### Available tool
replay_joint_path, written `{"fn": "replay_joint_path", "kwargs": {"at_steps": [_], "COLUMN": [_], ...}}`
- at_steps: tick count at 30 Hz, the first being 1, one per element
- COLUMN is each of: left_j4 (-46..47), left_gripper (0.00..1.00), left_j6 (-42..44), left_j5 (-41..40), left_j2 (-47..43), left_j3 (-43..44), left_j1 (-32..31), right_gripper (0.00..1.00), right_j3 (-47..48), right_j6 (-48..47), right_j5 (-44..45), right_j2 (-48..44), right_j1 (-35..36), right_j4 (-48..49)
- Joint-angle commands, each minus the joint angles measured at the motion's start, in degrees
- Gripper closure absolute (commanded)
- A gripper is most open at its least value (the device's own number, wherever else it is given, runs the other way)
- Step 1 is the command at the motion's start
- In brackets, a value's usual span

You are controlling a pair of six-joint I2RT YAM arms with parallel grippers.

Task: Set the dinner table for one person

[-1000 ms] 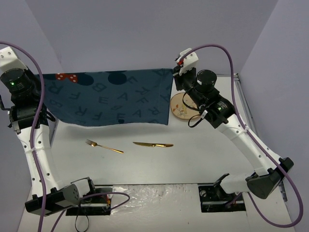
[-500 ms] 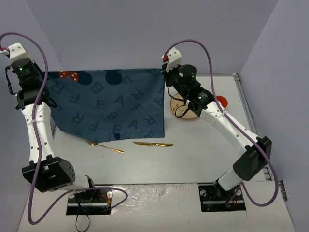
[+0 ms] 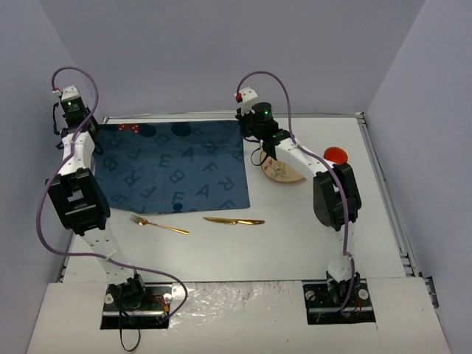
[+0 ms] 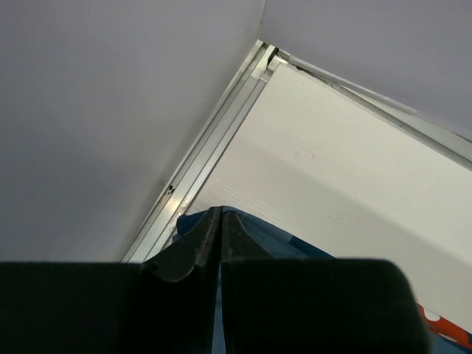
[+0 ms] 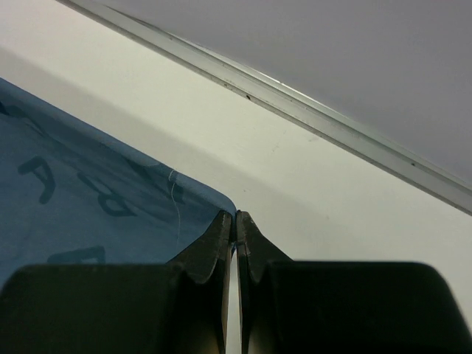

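The white dinner table (image 3: 295, 236) carries a dark blue placemat printed with letters (image 3: 173, 166). My left gripper (image 3: 94, 129) is at the mat's far left corner. In the left wrist view its jaws (image 4: 221, 215) are shut on the blue cloth (image 4: 295, 247). My right gripper (image 3: 245, 129) is at the mat's far right corner. In the right wrist view it (image 5: 236, 219) is pinched shut on that corner of the mat (image 5: 110, 199). A gold fork (image 3: 158, 224) and a gold knife (image 3: 234, 220) lie on the table just in front of the mat.
A tan plate (image 3: 284, 171) lies right of the mat, partly under my right arm. A red round object (image 3: 335, 155) sits beyond it. The table's metal rim (image 4: 206, 158) and grey walls stand close behind both grippers. A red patch (image 3: 131, 127) marks the mat's far edge.
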Motion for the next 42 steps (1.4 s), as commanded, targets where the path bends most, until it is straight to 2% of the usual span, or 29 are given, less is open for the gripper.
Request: {"fn": "replay_joint_path", "kwargs": {"at_steps": [1,14,18,20,22,23,26,27,29,32,34,36,42], "left_j4": [11.67,20.52,19.05,17.64,16.66,16.51,15.95,15.23,13.72,11.19,7.32,5.0,-7.34], "left_gripper": [1.0,1.0,1.0,1.0,0.93,0.86,0.62,0.49,0.35,0.18,0.11,0.09,0.06], "left_j6": [-0.46,0.44,1.07,0.79,0.5,0.39,0.45,0.31,0.08,-1.35,-3.36,-4.71,-11.42], "left_j5": [-1.08,1.62,1.57,1.67,1.35,1.33,1.6,1.53,1.34,1.05,0.31,-0.83,-9.21], "left_j2": [2.73,12.45,16.81,18.91,20.26,20.55,20.04,18.76,14.95,9.07,4.06,-0.93,-18.23], "left_j3": [5.39,11.66,17.41,20.53,22.09,22.46,23.15,23.09,21.92,18.14,14.69,11.7,-7.8], "left_j1": [0.6,-2.26,-3.52,-3.73,-3.81,-3.79,-3.81,-3.74,-3.76,-3.81,-3.81,-3.78,-3.13], "right_gripper": [1.0,1.0,1.0,0.9,0.82,0.77,0.57,0.46,0.33,0.21,0.17,0.16,0.16], "right_j3": [5.76,17.46,22.1,24.75,26.54,27.35,29.55,30.07,29.34,24.47,19.46,14.32,-2.84], "right_j6": [0.04,-1.11,-1.87,-2.25,-2.57,-2.82,-3.44,-3.6,-3.22,-1.72,-0.85,0.2,6.55], "right_j5": [0.81,1.04,1.78,2.19,2.56,2.88,3.73,3.83,3.11,1.69,1.21,2.2,8.32], "right_j2": [3.93,17.34,20.82,22.9,24.08,24.55,25.29,24.72,21.93,14.52,9.62,6.78,-5.81], "right_j1": [-2.95,-6.03,-6.62,-6.74,-6.74,-6.77,-6.83,-6.83,-6.68,-6.07,-5.08,-3.46,3.92], "right_j4": [7.85,10.76,9.8,9.07,8.75,8.4,7.05,6.2,5.0,3.96,2.27,0.42,-4.62]}}
